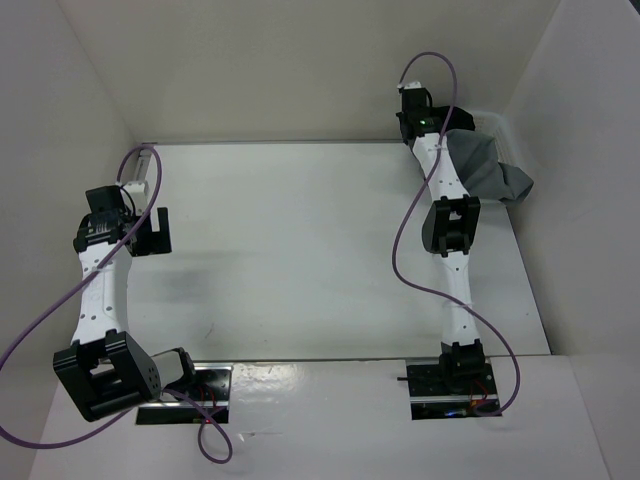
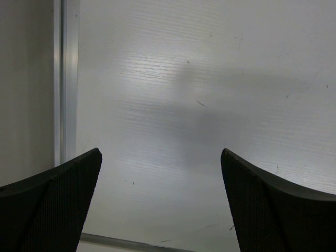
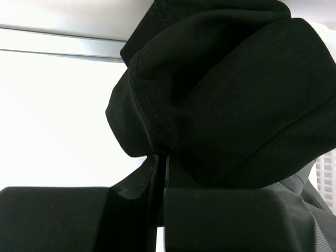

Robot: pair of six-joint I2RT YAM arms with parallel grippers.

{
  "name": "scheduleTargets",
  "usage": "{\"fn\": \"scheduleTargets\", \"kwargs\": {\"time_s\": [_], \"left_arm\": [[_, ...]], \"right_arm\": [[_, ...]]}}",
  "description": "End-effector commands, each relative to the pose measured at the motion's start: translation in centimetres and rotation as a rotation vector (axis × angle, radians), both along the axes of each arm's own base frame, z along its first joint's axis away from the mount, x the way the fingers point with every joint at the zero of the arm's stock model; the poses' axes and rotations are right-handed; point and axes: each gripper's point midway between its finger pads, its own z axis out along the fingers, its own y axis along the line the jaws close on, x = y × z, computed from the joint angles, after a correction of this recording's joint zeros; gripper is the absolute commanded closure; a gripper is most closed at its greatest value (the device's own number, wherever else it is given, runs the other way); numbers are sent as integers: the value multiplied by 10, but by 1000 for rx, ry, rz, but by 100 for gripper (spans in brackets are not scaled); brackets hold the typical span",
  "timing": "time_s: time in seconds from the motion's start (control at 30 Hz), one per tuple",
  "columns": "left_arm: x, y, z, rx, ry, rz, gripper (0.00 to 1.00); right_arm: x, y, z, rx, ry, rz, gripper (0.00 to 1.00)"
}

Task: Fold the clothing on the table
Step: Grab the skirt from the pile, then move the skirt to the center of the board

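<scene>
The clothing (image 3: 220,89), plain black fabric with a stitched hem, fills most of the right wrist view as a bunched fold. My right gripper (image 3: 163,157) is shut on a pinch of that fold, lifted off the white table (image 3: 58,121). In the top view the right gripper (image 1: 418,118) is stretched to the far right corner of the table (image 1: 300,250), and the black cloth sticks out to the right of it there. My left gripper (image 1: 155,230) hangs over the left side, open, with only bare table between its fingers (image 2: 63,184).
A grey cloth garment (image 1: 490,165) is heaped in the far right corner beside the right arm, and it also shows under the black fabric (image 3: 299,210). A white mesh basket (image 3: 326,173) peeks in at the right. A metal rail (image 2: 65,79) runs along the table edge.
</scene>
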Motion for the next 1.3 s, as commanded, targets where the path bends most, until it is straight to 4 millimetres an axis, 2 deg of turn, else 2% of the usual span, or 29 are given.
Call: {"fn": "scheduleTargets", "kwargs": {"time_s": [0.0,0.03,0.1,0.17,0.2,0.23,0.43,0.47,0.5,0.57,0.6,0.67,0.7,0.73,0.77,0.83,0.87,0.93,1.0,1.07,1.17,1.2,1.27], "left_arm": [[3,1,9,12,-23,-21,0],[3,1,9,12,-23,-21,0],[2,1,11,16,-31,-21,0],[2,1,11,16,-31,-21,0],[2,1,11,16,-31,-21,0],[2,1,11,16,-31,-21,0],[3,-2,11,5,-46,-33,0],[3,-2,11,5,-46,-33,0],[3,-2,11,5,-46,-33,0],[5,-3,13,2,-57,-39,0],[5,-3,13,2,-57,-39,0],[6,-5,13,-4,-59,-45,0],[5,-5,15,-1,-68,-45,0],[5,-5,15,-1,-68,-45,0],[5,-5,15,-1,-68,-45,0],[5,-7,18,-4,-79,-51,0],[5,-7,21,1,-89,-52,0],[3,-8,20,1,-90,-52,0],[3,-8,20,1,-90,-52,0],[2,-8,23,5,-100,-52,0],[2,-8,23,5,-100,-52,0],[2,-10,24,-1,-103,-58,0],[2,-10,24,-1,-103,-58,0]], "right_arm": [[1,-3,79,9,-161,-23,100],[-1,-10,86,9,-172,-33,100],[-4,-9,109,21,-208,-22,100],[-12,-23,144,34,-267,-30,100],[-15,-22,159,49,-298,-26,100],[-23,-38,179,61,-328,-49,100],[-53,-67,246,111,-433,-40,100],[-54,-80,241,107,-423,-62,100],[-57,-86,244,104,-426,-72,100],[-58,-97,233,90,-401,-110,100],[-62,-105,236,84,-405,-130,100],[-66,-101,234,92,-384,-113,100],[-69,-88,246,124,-397,-44,100],[-71,-79,249,158,-399,-5,100],[-78,-62,260,192,-404,54,100],[-84,-12,272,263,-398,236,100],[-88,5,277,283,-395,290,100],[-107,57,291,319,-384,455,100],[-122,87,302,347,-382,567,100],[-152,124,328,387,-407,734,100],[-181,157,334,462,-369,919,99],[-188,159,329,445,-345,962,92],[-184,159,311,437,-293,964,60]]}}
